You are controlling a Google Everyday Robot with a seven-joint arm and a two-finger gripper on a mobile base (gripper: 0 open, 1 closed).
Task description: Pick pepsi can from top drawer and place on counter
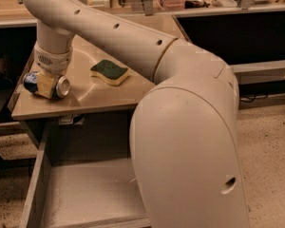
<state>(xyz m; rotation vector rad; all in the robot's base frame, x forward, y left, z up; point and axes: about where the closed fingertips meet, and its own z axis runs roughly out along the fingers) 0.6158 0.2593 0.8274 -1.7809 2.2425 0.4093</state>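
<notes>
The pepsi can, blue with a silver end, lies on its side at the left edge of the beige counter. My gripper comes straight down from the arm's wrist and is shut on the can, with a tan finger pad across its middle. The can looks to be resting on or just above the counter surface. The top drawer is pulled open below the counter, and its grey floor shows nothing on it. My arm's large elbow covers the drawer's right part.
A green and yellow sponge lies on the counter to the right of the can. Shelves with clutter stand behind the counter. Speckled floor shows at right and lower left.
</notes>
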